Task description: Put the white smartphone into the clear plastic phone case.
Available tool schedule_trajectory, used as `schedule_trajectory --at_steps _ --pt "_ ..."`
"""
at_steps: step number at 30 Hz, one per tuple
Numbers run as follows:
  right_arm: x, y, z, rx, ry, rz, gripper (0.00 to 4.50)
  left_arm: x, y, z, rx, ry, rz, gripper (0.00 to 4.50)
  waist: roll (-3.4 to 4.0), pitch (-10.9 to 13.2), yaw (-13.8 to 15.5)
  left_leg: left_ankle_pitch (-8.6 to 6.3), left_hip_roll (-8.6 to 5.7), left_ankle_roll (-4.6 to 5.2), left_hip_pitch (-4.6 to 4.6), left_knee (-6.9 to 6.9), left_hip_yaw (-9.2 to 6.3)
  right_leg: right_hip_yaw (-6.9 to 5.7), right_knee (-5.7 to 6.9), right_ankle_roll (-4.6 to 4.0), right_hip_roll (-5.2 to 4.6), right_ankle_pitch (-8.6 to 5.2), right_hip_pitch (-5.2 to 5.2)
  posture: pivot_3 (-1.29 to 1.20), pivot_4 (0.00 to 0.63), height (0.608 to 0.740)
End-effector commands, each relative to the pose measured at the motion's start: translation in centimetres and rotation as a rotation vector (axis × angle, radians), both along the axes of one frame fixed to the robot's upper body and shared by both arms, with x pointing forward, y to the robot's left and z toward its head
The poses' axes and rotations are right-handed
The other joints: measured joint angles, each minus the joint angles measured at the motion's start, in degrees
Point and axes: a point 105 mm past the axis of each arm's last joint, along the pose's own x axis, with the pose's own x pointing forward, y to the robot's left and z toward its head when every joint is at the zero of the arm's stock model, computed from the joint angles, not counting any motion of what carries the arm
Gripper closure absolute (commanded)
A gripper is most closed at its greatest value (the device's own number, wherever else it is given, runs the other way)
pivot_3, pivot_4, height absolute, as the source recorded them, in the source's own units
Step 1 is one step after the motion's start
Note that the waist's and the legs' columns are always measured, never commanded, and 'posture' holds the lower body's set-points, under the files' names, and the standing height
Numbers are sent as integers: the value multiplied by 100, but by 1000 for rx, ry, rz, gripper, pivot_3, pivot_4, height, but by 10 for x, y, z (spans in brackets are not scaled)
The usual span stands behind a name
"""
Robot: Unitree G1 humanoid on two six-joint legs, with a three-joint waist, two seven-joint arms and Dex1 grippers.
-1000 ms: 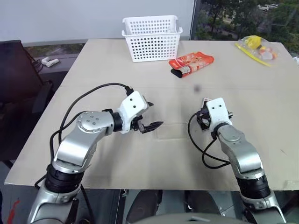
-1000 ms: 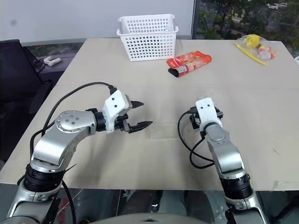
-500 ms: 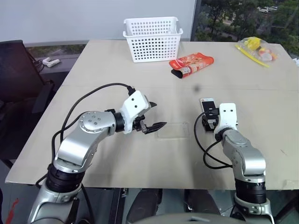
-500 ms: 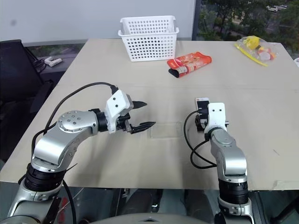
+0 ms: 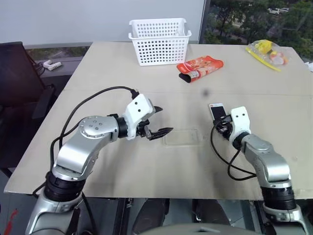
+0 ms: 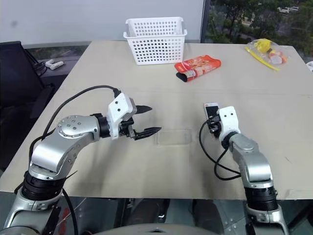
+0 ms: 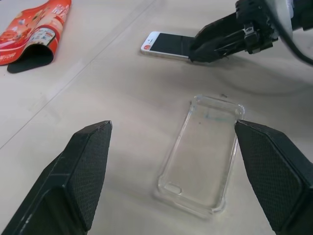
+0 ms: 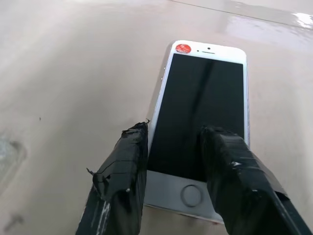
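White basket (image 5: 159, 40), red pouch (image 5: 201, 67)

White smartphone (image 8: 205, 115) with black screen, red sticker, clear phone case (image 7: 200, 154), white perforated basket (image 5: 159, 40), red pouch (image 5: 201, 67)

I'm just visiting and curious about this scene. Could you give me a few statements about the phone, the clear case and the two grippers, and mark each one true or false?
1. The white smartphone lies screen up on the table. True.
2. The smartphone already sits inside the clear plastic phone case. False: the case lies empty, apart from the phone.
3. The right gripper has its fingers at the home-button end of the phone. True.
4. The left gripper is clamped on the case. False: it hangs open beside the case, holding nothing.
5. The white basket stands between the two grippers. False: it stands at the table's far edge, beyond the red packet.
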Motion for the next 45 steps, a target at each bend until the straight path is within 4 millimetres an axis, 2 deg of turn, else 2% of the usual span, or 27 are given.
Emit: schedule_trajectory --at_steps 1,2,8,14,21,26,29,30,31,35,39,42,45 --pt "2 -24 -16 -57 52 -46 2711 2 9 7 7 -45 17 390 2 1 8 0 0 0 0 -2 0 1 1 0 0 0 0 0 150 740" --pt "2 -25 -17 -59 50 -50 2711 2 10 7 6 -46 19 390 2 1 16 0 0 0 -1 -2 -2 -1 0 -1 -1 -1 0 0 150 740" --pt "-3 -6 -27 20 47 -105 37 0 11 6 2 -46 27 390 1 0 -24 0 2 -1 -7 -5 -8 12 -3 -1 -2 0 -4 0 150 740" --pt "-19 28 -34 138 37 -50 37 2 12 6 9 -45 22 390 3 1 -122 -1 4 -2 -6 -11 -18 16 -1 -2 2 -1 -12 0 150 740" --pt "-22 25 -68 104 77 -60 37 4 10 6 19 -42 1 390 -7 -5 -137 -1 4 -3 -4 -15 -16 14 0 -2 5 -1 -16 0 150 740" --pt "-14 32 -79 131 71 -65 37 6 9 5 26 -44 -8 390 -46 -24 -167 -17 4 -27 56 -19 -16 18 -4 -9 1 -20 32 0 150 740" --pt "-11 31 -86 121 95 -90 892 6 9 5 27 -46 -9 390 -75 -42 -240 -19 5 -30 88 -34 -18 27 -6 -13 -7 -20 49 0 150 740" --pt "-11 30 -87 109 98 -92 1401 6 9 5 27 -47 -8 390 -77 -43 -254 -19 7 -30 90 -34 -20 26 -6 -15 -7 -19 49 0 150 740" --pt "-11 30 -89 95 101 -87 1534 6 9 5 26 -48 -7 390 -76 -43 -271 -19 7 -30 91 -34 -21 26 -6 -16 -7 -18 48 0 150 740" --pt "-13 28 -89 64 93 -72 1534 7 10 5 31 -52 -4 390 -77 -43 -284 -19 7 -30 99 -36 -21 28 -6 -22 -10 -14 41 0 150 740" --pt "-11 28 -70 81 14 -1 1534 7 9 6 29 -57 -5 390 -71 -39 -272 -19 7 -30 100 -43 -21 26 -7 -22 -11 -14 39 0 150 740" --pt "-9 26 -36 128 -90 156 1534 10 8 8 27 -62 -14 390 -39 -18 -242 -19 5 -30 90 -46 -21 21 -25 -21 -12 -13 37 0 150 740" --pt "-16 29 -3 182 -153 339 1534 10 6 9 21 -59 -37 390 -29 -9 -219 -11 4 -17 79 -82 -20 14 -47 -2 -11 3 26 0 150 740"
